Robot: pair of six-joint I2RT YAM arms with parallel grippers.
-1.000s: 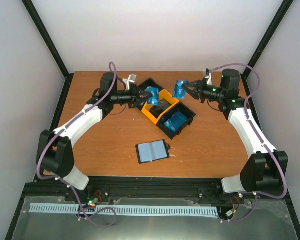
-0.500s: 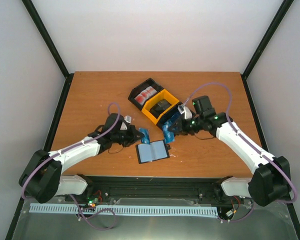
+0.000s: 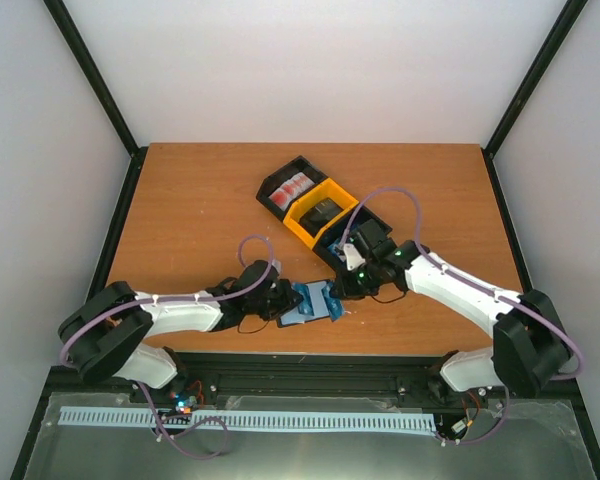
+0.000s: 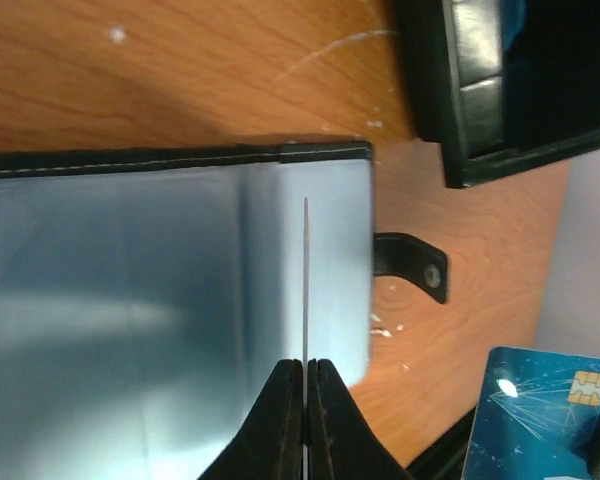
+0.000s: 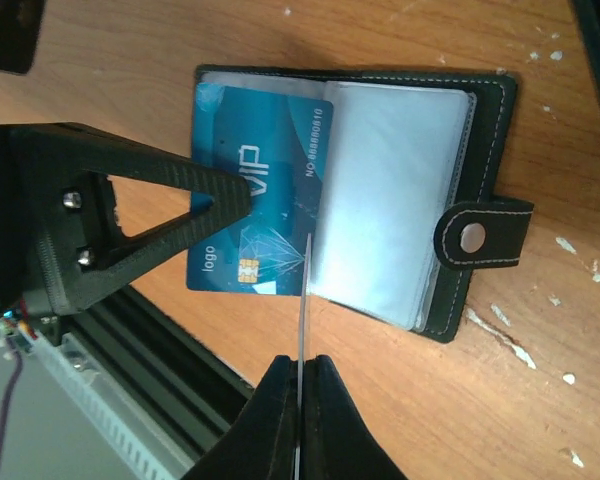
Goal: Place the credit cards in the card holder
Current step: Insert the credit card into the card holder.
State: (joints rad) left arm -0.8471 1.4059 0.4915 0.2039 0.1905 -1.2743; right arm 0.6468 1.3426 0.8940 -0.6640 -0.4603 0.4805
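The card holder lies open near the table's front edge, with grey-blue pockets facing up and its clasp tab out to the side. My left gripper is shut on a blue credit card, which shows edge-on over the pockets. In the right wrist view that VIP card lies flat over the holder's left page. My right gripper is shut on a second blue card, edge-on at the holder's right edge. That card also shows in the left wrist view. Both grippers meet at the holder.
The joined bins stand behind the holder: a black one with red-and-white cards, a yellow one with a dark card, and a black one partly behind my right arm. The table's front edge and black rail lie just below the holder.
Both arms have come down with their blue cards. The left gripper moved down onto the holder. The right gripper moved down-left to the holder's right side.
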